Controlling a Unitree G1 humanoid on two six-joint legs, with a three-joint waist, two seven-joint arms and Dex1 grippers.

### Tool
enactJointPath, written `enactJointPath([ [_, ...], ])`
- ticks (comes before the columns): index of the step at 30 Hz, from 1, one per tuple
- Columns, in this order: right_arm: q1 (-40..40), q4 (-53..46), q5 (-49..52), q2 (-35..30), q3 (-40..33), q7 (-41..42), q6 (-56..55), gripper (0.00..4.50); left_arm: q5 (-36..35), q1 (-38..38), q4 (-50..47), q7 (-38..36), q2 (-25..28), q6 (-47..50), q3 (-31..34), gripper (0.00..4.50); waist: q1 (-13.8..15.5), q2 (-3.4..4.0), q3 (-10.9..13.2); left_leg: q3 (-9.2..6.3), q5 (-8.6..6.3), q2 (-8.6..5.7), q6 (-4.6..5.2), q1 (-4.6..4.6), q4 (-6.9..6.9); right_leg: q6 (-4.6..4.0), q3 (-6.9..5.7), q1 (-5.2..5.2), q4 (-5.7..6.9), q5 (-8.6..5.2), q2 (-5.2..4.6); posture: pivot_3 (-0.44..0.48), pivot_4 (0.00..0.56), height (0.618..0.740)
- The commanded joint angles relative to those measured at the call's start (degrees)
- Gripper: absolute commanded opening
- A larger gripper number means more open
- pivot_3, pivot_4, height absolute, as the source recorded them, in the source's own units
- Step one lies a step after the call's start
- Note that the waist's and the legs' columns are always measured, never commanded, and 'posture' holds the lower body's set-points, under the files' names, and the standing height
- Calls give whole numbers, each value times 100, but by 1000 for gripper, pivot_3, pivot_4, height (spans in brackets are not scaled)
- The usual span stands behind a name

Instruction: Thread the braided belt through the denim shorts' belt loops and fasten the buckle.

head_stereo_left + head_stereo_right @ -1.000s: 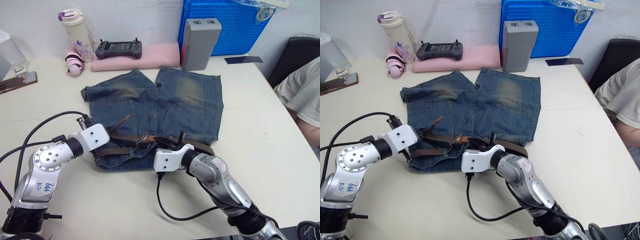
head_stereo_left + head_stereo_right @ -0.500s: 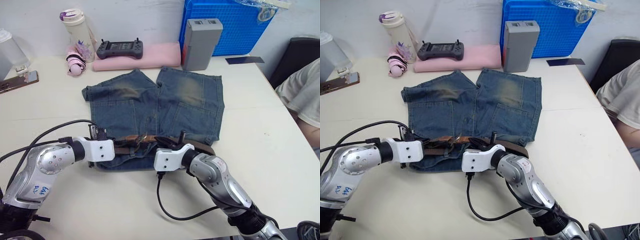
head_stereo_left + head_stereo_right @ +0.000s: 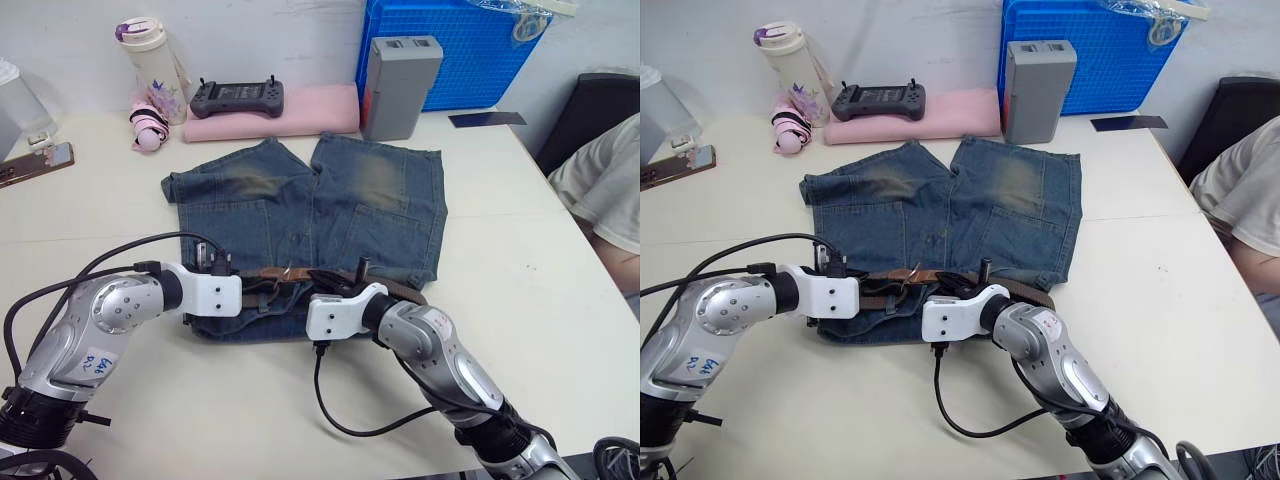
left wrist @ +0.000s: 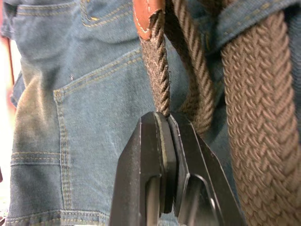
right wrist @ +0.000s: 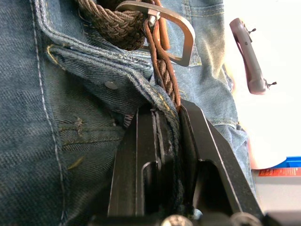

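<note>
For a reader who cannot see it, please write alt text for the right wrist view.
The right claw is shut on the braided belt, just short of the buckle. Under it lie the denim shorts, with their stitched waistband and a small metal rivet.

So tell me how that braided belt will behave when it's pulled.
The belt is probably floppy: it curves and twists between the left claw and right claw. Its woven surface likely grips well. Pulling may drag the shorts too.
</note>
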Motion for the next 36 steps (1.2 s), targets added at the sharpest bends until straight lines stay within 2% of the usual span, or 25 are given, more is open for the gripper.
enactJointPath([
  [1,-146,-174,-117,16,29,106,-4,65,84,-142,-303,-98,16,216,-9,0,-1,0,0,1,0,0,0,0,0,0,0,0,1,0,0,0,150,728],
  [9,-232,-158,-188,34,88,385,53,65,275,-451,-340,-213,-3,670,-148,0,-3,0,0,0,0,0,0,0,1,0,0,0,6,0,2,0,150,728],
  [21,-430,-105,-227,149,68,525,113,65,418,-376,-574,-493,43,955,-336,0,-1,0,0,0,1,0,0,-1,1,0,0,0,7,0,2,0,150,728],
  [36,-613,4,-207,192,180,661,53,65,610,-960,-680,-583,-604,1257,-888,0,6,-1,-1,1,1,-1,2,0,4,0,1,1,11,0,2,0,150,728],
])
